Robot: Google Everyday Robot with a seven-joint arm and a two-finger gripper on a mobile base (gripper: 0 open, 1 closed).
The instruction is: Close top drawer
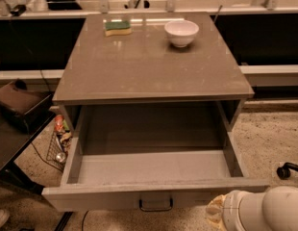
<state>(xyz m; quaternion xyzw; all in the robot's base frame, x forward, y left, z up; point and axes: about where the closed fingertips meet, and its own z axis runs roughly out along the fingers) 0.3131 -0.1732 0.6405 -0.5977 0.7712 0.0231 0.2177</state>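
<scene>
The top drawer (154,170) is pulled far out of the grey cabinet (149,66) and is empty inside. Its front panel (91,198) lies along the bottom of the camera view, with a small black bar handle (155,203) at its centre. My gripper (217,211) comes in at the bottom right corner on the end of a white rounded arm (274,210). It is just right of the handle and close to the front panel. Only its pale yellowish end shows.
A white bowl (181,32) and a green-and-yellow sponge (117,28) sit at the back of the cabinet top. A dark table (14,129) and a wire basket (60,146) stand at the left. A black caster (285,171) is on the speckled floor at the right.
</scene>
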